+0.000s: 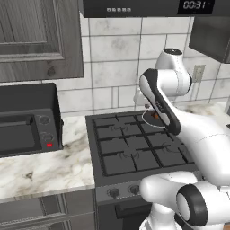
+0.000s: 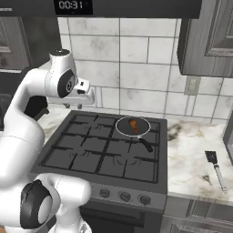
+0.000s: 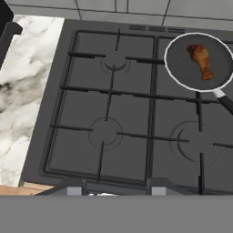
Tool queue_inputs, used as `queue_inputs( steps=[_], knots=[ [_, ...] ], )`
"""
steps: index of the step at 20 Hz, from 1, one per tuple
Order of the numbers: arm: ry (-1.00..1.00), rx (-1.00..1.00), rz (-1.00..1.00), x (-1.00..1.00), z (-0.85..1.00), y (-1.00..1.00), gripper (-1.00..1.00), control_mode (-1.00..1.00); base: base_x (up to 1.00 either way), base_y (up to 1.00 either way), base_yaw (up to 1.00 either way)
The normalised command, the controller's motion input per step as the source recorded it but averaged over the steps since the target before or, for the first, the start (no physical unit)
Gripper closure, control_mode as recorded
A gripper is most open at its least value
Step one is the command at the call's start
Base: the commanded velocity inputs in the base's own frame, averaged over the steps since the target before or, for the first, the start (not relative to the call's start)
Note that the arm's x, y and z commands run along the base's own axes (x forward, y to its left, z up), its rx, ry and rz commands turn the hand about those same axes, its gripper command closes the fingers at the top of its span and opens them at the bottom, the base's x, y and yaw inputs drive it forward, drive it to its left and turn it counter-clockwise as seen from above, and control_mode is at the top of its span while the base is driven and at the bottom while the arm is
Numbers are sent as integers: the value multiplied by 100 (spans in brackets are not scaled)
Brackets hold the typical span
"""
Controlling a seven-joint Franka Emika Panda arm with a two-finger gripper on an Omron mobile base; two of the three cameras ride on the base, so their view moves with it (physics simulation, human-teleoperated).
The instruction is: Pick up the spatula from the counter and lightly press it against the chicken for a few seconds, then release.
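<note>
The spatula (image 2: 215,169), black-bladed with a grey handle, lies on the marble counter (image 2: 195,154) to the right of the stove. A browned chicken drumstick (image 2: 133,126) rests in a dark, white-rimmed pan (image 2: 125,129) on the stove's back right burner; in the hand view the chicken (image 3: 201,60) and pan (image 3: 182,68) sit at upper right. My gripper (image 2: 75,105) hangs above the stove's front left area, far to the left of the spatula. In the hand view the gripper (image 3: 116,191) is open, its fingertips (image 3: 75,190) wide apart with nothing between them.
The black gas stove (image 2: 100,154) fills the middle. A dark toaster oven (image 1: 27,121) stands on the left counter. Cabinets and an appliance with a clock (image 2: 73,5) hang overhead. A wall outlet (image 2: 192,85) sits above the right counter.
</note>
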Motion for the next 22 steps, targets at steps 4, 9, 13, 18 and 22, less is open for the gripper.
queue_inputs(
  steps=[4, 9, 13, 18, 22],
  knots=[
    [0, 0, 0, -13, -2, -9, -100, -100, 0, 0, 0],
    [0, 0, -5, -33, -6, -32, -100, -100, 0, 0, 0],
    [-1, 0, -7, -42, -3, -32, -100, -100, 0, 0, 0],
    [-9, 0, -7, -33, 0, -17, -100, -100, 0, 0, 0],
    [-21, 0, 0, -25, 4, 0, -100, -100, 0, 0, 0]
  ],
)
